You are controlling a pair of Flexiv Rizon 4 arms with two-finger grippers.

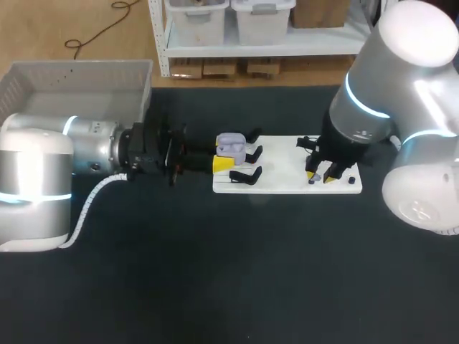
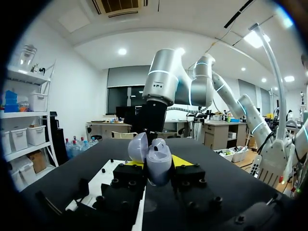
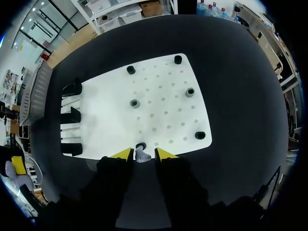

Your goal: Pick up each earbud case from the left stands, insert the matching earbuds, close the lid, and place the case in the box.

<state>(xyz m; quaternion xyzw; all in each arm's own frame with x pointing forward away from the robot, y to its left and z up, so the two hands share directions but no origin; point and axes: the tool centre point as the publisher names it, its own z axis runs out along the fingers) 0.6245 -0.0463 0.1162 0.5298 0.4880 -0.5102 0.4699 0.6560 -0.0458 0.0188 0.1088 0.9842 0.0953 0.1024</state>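
My left gripper (image 1: 224, 158) is shut on a lavender earbud case (image 2: 159, 161) and holds it upright with its lid (image 2: 138, 147) swung open, just above the left end of the white board (image 1: 287, 168). Both yellow fingertips (image 2: 185, 161) press the case's sides. My right gripper (image 3: 143, 154) stands over the board's near right part. A small pale earbud (image 3: 141, 155) sits on a black peg between its fingers, and the gripper is shut on it.
Black case stands (image 1: 248, 174) line the board's left edge. Several black earbud pegs (image 3: 134, 103) dot the board. A grey bin (image 1: 72, 72) sits at the back left of the dark table.
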